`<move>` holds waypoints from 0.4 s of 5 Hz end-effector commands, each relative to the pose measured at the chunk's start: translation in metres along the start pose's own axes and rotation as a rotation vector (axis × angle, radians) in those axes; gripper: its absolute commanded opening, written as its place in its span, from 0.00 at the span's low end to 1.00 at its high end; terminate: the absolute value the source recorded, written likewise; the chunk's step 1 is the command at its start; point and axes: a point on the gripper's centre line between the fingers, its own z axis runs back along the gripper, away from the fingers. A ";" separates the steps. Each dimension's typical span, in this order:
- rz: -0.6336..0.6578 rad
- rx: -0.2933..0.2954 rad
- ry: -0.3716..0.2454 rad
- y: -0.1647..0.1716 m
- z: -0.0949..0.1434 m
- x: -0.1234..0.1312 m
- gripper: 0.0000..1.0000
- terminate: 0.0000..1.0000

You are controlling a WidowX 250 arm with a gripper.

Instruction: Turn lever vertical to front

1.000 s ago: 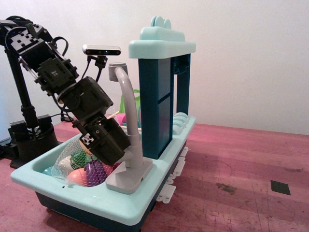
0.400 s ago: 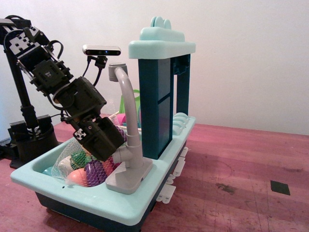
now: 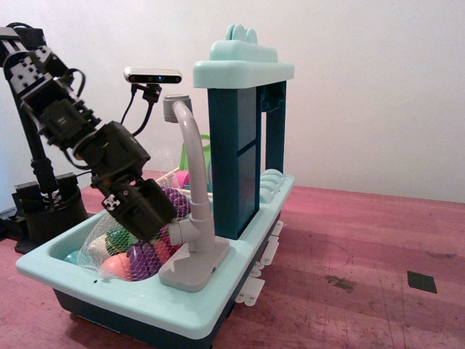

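The lever (image 3: 182,231) is a short light-grey stub jutting to the left from the low grey faucet column (image 3: 201,227), above the flat base plate (image 3: 193,267). The tall curved spout (image 3: 190,149) rises from the column. My black gripper (image 3: 168,219) hangs over the sink basin just left of the lever, tilted down to the right. Its tip is close to the lever's end, and I cannot tell if they touch. The fingers are hidden against the black body, so I cannot tell whether they are open or shut.
The faucet stands on the front rim of a teal toy sink (image 3: 109,291). A net bag of toy fruit (image 3: 123,251) fills the basin under the gripper. A dark teal rack (image 3: 240,145) stands behind the faucet. A camera (image 3: 152,75) sits behind the arm.
The arm has drawn back to the left and slightly up, away from the faucet column. The lever, covered by the gripper before, now shows jutting left.
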 end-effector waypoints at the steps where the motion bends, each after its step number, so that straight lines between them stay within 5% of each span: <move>1: 0.036 0.056 -0.072 0.012 0.000 0.006 1.00 0.00; 2: 0.047 0.081 -0.099 0.019 -0.010 0.005 1.00 0.00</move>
